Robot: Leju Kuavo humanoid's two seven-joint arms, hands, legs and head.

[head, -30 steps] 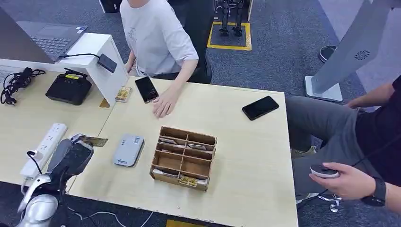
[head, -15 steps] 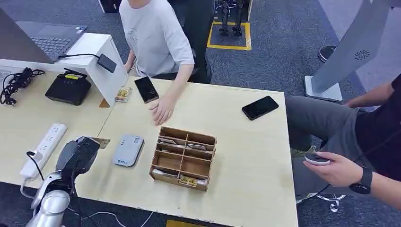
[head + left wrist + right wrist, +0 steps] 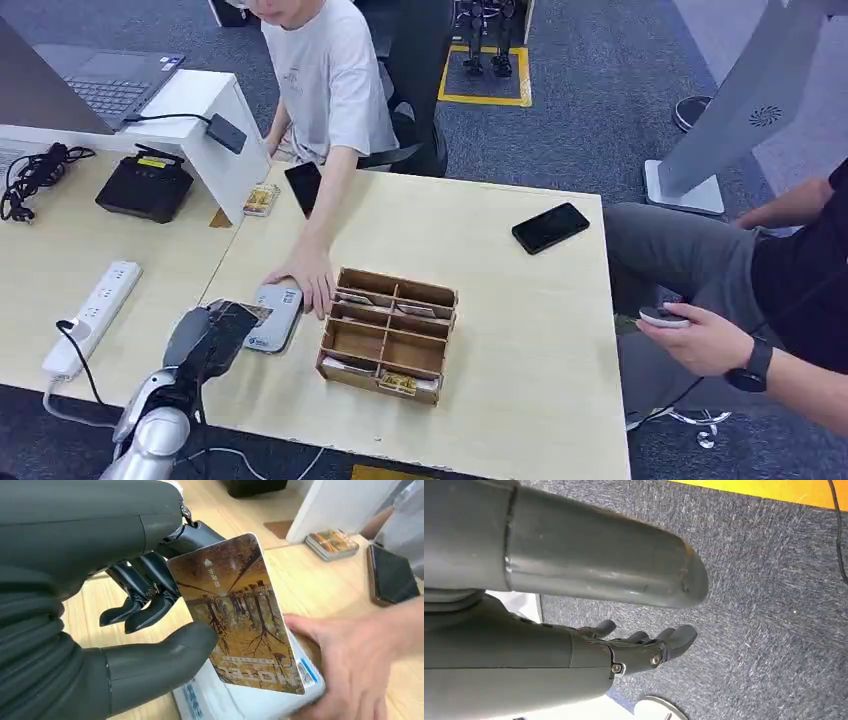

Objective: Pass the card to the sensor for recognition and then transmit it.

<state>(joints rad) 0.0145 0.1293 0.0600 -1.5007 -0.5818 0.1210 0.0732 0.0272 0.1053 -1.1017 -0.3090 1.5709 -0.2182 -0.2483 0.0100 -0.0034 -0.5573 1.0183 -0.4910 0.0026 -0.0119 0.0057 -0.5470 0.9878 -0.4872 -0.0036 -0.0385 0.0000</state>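
The robot's left hand [image 3: 205,338] is gripping the card [image 3: 239,615], a brown card printed with bare trees, pinching it between the thick thumb and the darker fingers [image 3: 145,607] and holding it flat just above the near end of the card reader [image 3: 272,316], a pale grey-blue box lying on the wooden table [image 3: 520,330]. In the left wrist view the card is covering only part of the reader's top, and whether it is actually touching the reader cannot be told. A person in a light T-shirt is sitting on the far side of the table and is reaching across, the person's hand [image 3: 305,281] resting on the far end of the reader, just beside the card. A cardboard organiser [image 3: 389,335] with several compartments is standing right next to the reader. Farther back a dark phone [image 3: 304,185] is lying near a small stack of cards [image 3: 261,199], and another black phone [image 3: 550,227] is lying well apart toward the table's far right corner. A white power strip [image 3: 91,315] is sitting on the neighbouring desk. The robot's right hand [image 3: 644,647] is hanging over grey carpet, its fingers loosely apart and holding nothing.
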